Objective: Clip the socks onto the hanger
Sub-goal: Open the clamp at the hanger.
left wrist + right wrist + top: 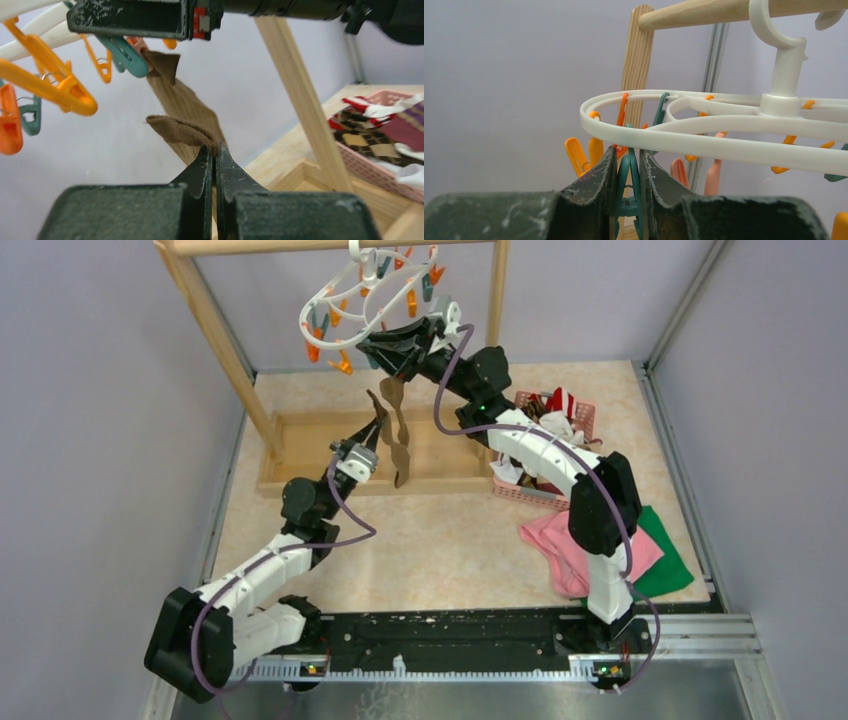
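The white hanger (345, 295) hangs from the wooden rail, its ring (704, 142) carrying orange and teal clips. My right gripper (385, 352) (628, 155) is shut on a teal clip (629, 172), squeezing its handles just below the ring. An olive-brown sock (402, 445) dangles under a pink clip beside that one. Its upper corner (165, 64) sits at the pink clip's mouth (125, 56); I cannot tell whether it is pinched there. My left gripper (377, 422) (215, 150) is shut on the sock's folded cuff (180, 131) lower down.
A pink basket (588, 410) with more socks stands at the right. In front of it lie a pink cloth (555, 540) and a green cloth (668, 565). The wooden rack's post (215, 330) and base tray (300, 455) stand behind the arms.
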